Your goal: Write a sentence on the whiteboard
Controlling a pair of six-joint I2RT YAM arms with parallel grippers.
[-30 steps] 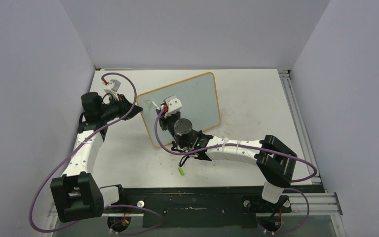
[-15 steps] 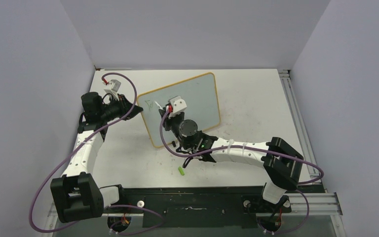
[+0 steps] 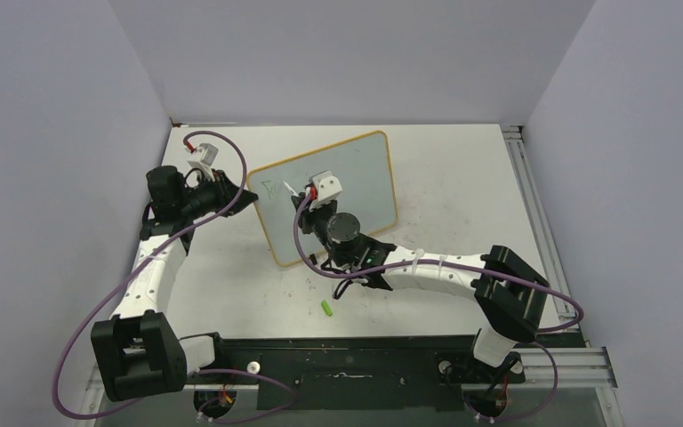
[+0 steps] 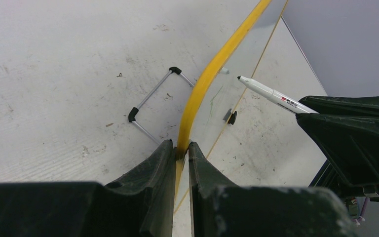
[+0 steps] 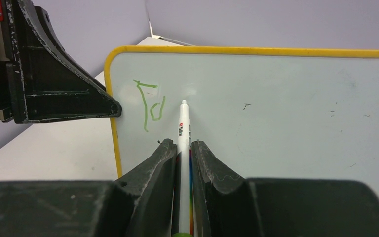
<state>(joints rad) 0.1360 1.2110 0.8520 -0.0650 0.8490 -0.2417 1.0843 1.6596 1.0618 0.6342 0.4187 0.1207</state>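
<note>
The whiteboard (image 3: 356, 173), pale grey with an orange-yellow frame, stands tilted on the table. My left gripper (image 3: 245, 197) is shut on its left edge; the left wrist view shows the jaws (image 4: 181, 148) pinching the yellow frame (image 4: 217, 64). My right gripper (image 3: 307, 194) is shut on a white marker (image 5: 183, 123) whose tip is at the board face (image 5: 286, 123). Of the sentence, only green letters like "To" (image 5: 150, 104) show, at the board's upper left, just left of the tip. The marker also shows in the left wrist view (image 4: 271, 94).
A small green marker cap (image 3: 327, 308) lies on the white tabletop in front of the board. A wire stand with black feet (image 4: 150, 101) props the board from behind. Grey walls close in the table on three sides.
My right gripper has moved the marker a little to the right along the board, and the green writing looks much the same. The left arm has not moved.
</note>
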